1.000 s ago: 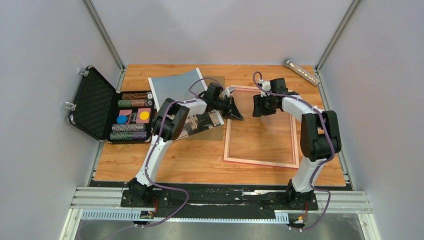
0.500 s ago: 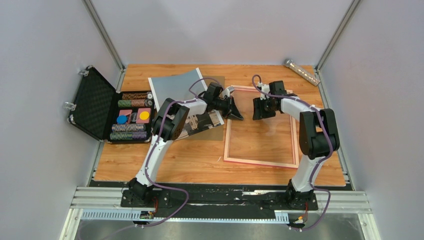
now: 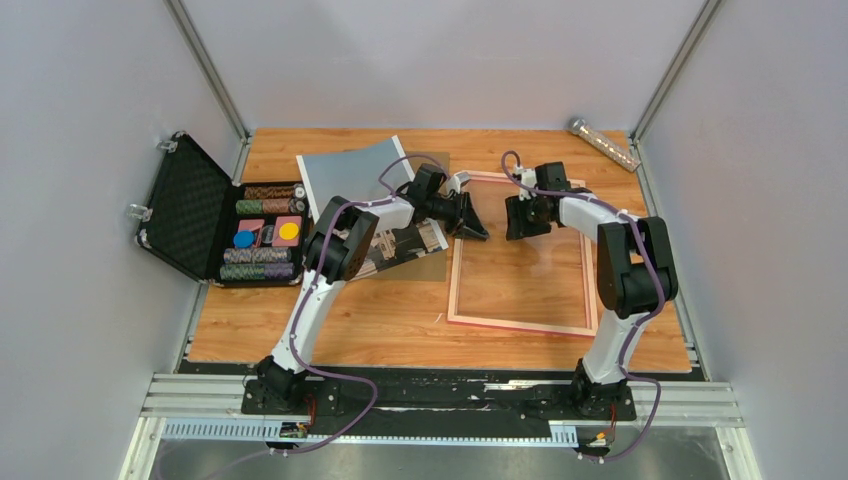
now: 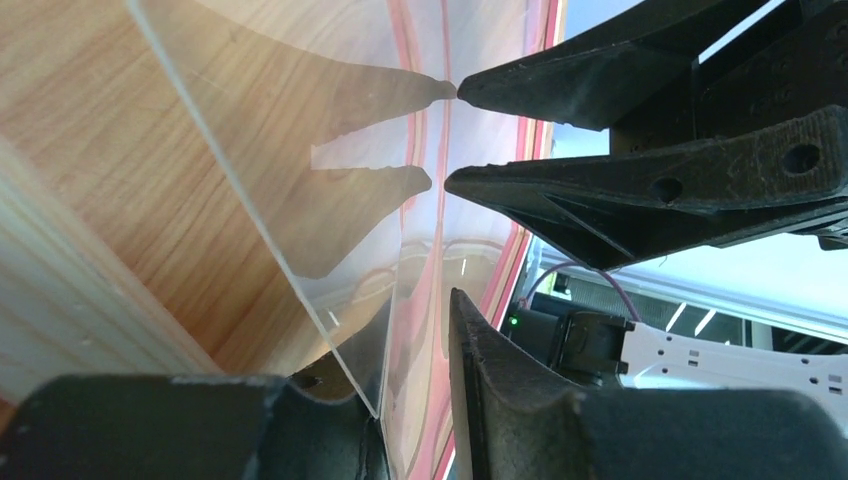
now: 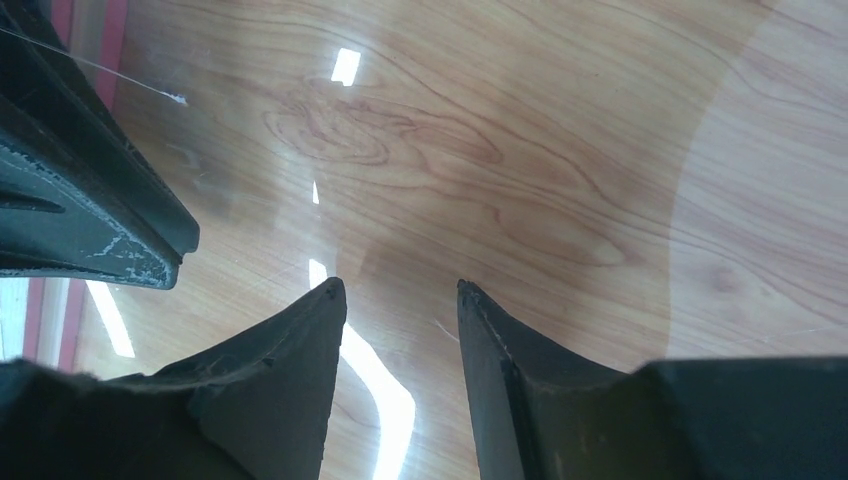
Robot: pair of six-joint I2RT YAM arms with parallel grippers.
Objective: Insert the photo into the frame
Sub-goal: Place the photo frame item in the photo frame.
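Changed: the right arm's elbow is sitting slightly further left than 1 second ago, while the frame [image 3: 520,324] and the photo [image 3: 345,175] are lying where they were.
Frame: it is lying flat on the counter [image 3: 380,310], right of centre, with bare wood showing through its opening.
Photo: it is lying flat and skewed to the left of the frame's far end, outside it, with its near part running under the left arm.
Clear pane [image 4: 330,150]: it is lying nearly flat over the frame's opening, its left edge at the left end effector.
Left end effector [image 3: 478,232]: its jaws are standing slightly apart, and the pane's thin edge is sitting in a gap wider than itself, so it is not being clamped.
Right end effector [image 3: 513,225]: it is standing about half open and holding nothing, and its 2 fingertips are meeting their own reflections on the pane's face, so they are touching it.
Chip case [image 3: 262,232]: it is lying open at the counter's left edge.
Metal cylinder [image 3: 603,143]: it is lying in the far right corner, well apart from the frame.
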